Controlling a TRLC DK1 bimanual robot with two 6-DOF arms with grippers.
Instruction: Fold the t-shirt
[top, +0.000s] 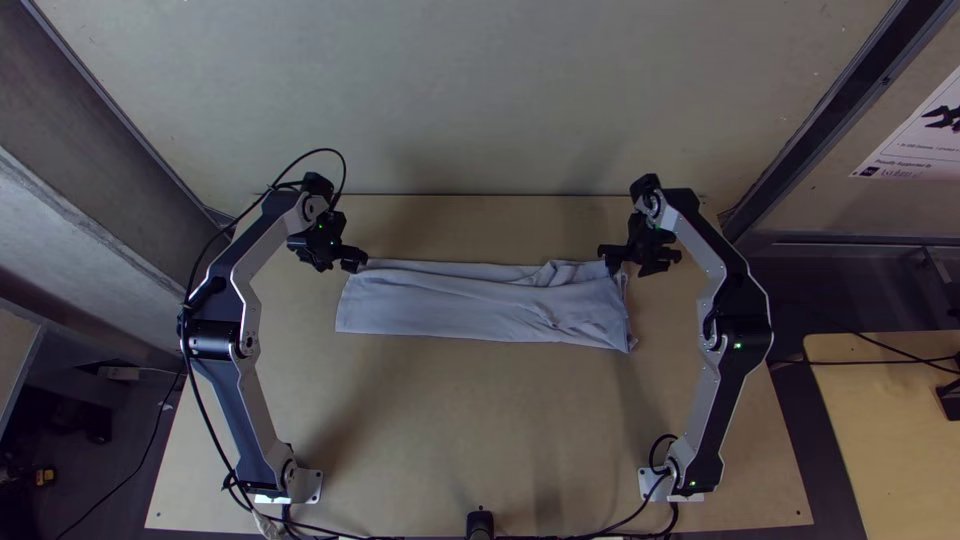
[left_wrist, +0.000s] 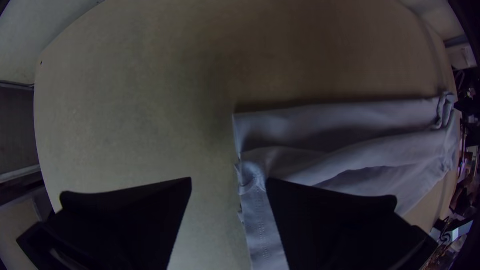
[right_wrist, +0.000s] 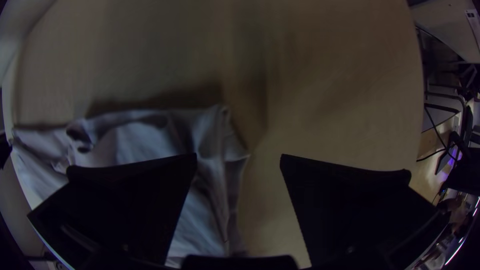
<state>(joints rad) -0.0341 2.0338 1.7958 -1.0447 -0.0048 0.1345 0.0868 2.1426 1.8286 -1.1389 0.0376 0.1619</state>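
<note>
The pale blue-grey t-shirt (top: 450, 303) lies on the table as a long folded strip, wrinkled toward its right end. At its far left corner is my left gripper (top: 352, 260); my right gripper (top: 627, 262) is over the far right corner. In the left wrist view, my left gripper (left_wrist: 229, 182) is open, one finger over the end of the t-shirt (left_wrist: 345, 135) and the other above bare wood. The right wrist view has my right gripper (right_wrist: 238, 157) open above the other end of the t-shirt (right_wrist: 145, 137), the cloth's edge running between its fingers.
Bare tabletop (top: 450, 430) stretches between the strip and the arms' bases. A wall (top: 480, 100) rises behind the table's far edge. Black cables (top: 400, 538) run along the near edge, and another wooden table (top: 880, 420) stands at the right.
</note>
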